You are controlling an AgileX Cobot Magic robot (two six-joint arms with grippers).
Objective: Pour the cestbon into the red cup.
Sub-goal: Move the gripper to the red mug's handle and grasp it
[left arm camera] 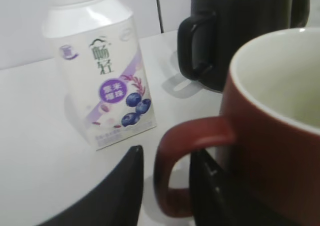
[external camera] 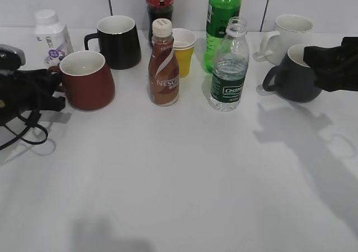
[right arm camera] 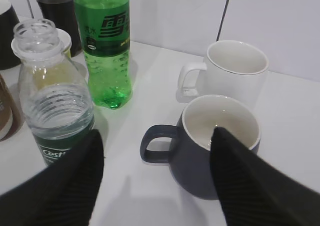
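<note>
1. Approach step: the left gripper point(left arm camera: 165, 186) at the bench's point(external camera: 179, 196) left edge has part-shut fingers point(left arm camera: 120, 186) straddling the red cup's point(external camera: 86, 80) handle.
2. The right gripper point(right arm camera: 155, 181), fingers spread and empty, hovers near the right edge.
3. Next, judged: it must close on the cestbon point(external camera: 230, 65), standing uncapped mid-bench toward the back.

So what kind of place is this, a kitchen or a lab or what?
Probably a lab test bench, not a kitchen: a plain white table against a white panelled wall, with assorted bottles and mugs lined up like test props, and black robot fingers at both edges.
</note>
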